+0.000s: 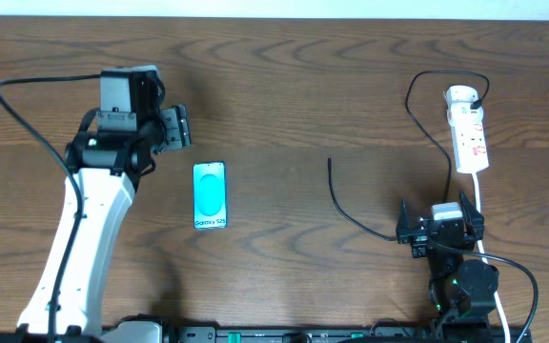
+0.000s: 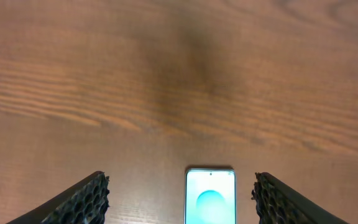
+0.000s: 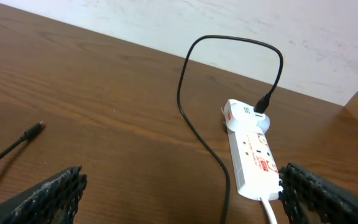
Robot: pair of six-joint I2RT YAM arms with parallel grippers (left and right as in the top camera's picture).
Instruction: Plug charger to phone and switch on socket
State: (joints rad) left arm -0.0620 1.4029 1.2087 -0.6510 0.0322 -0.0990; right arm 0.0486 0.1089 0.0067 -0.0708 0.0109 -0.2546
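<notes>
Dark brown wooden table: far edge and middle strip bare, open passage. Flat turquoise-screened phone lies left of centre, clear wood on all four sides. Thin black charger cable crosses the right half, free tip toward centre, and loops near the far right corner. White elongated power strip sits by the right edge. Its thick white cord trails toward the near edge, lower run hard to follow.

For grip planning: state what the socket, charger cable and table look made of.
The socket: likely hard white plastic, smooth, slightly glossy. The charger: probably rubbery black sheath, matte, lying in loose curves. The table: wood or wood-look laminate, brown grain streaks, soft sheen.
</notes>
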